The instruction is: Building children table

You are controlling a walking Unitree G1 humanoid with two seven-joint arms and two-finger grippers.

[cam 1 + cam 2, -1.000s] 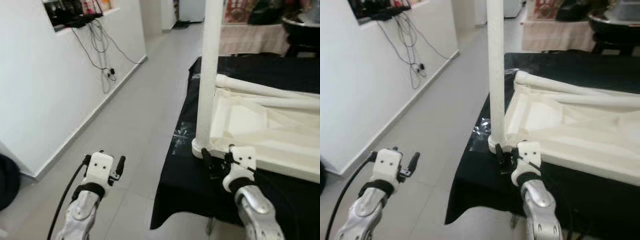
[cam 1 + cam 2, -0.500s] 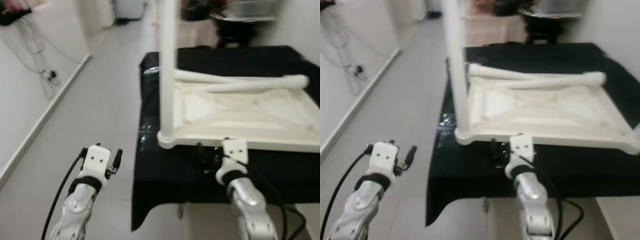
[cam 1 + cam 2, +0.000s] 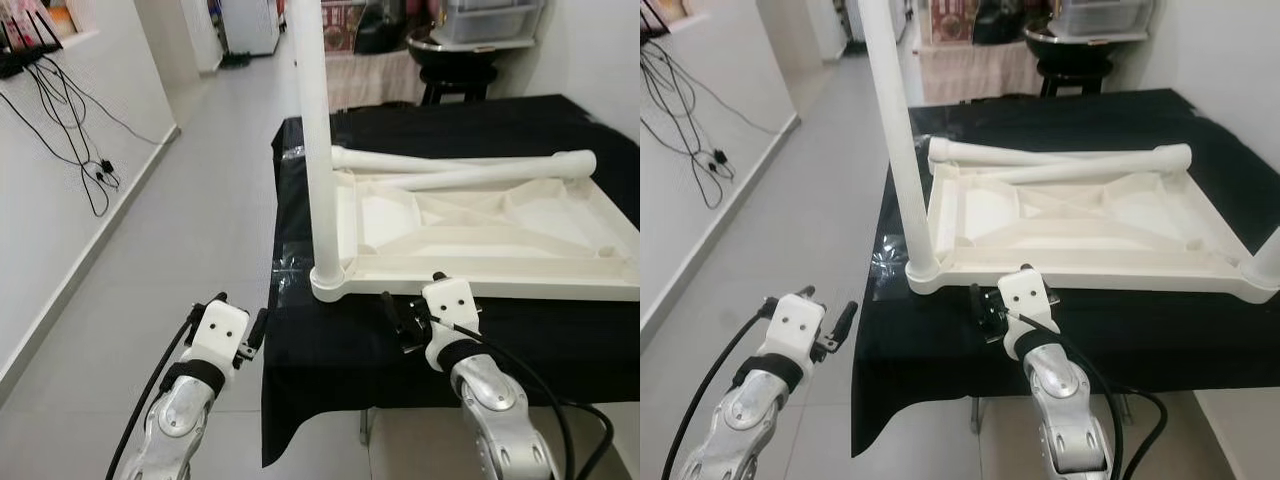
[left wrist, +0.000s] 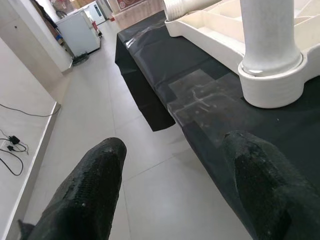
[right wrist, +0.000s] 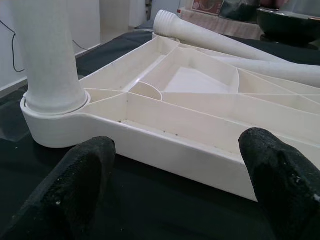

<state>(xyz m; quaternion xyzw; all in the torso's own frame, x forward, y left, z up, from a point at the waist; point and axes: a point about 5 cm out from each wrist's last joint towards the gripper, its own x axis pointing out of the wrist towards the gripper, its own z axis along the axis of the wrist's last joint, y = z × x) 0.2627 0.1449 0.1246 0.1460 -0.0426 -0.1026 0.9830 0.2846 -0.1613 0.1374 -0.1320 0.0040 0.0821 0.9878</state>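
Left eye view: the white table top (image 3: 480, 235) lies upside down on the black-covered bench (image 3: 330, 350), ribbed underside up, its long axis running left to right across the scene. One leg (image 3: 313, 140) stands upright, fitted in the near-left corner socket. Two loose legs (image 3: 460, 168) lie along the far edge of the top, also left to right, well apart from both arms.

The right pincer (image 3: 405, 322) hovers just near of the top's near edge, a little right of the fitted leg; its fingers (image 5: 82, 192) are spread wide and hold nothing. It is the nearer arm to the work. The loose legs lie straight beyond it, at the far edge of the top.

The left pincer (image 3: 258, 330) hangs off the bench's left edge over the tiled floor (image 3: 190, 240), fingers (image 4: 85, 197) apart, empty.

Judgement: the next leg must be fetched from the far side, so the reach goes over the upturned frame and risks knocking the standing leg.
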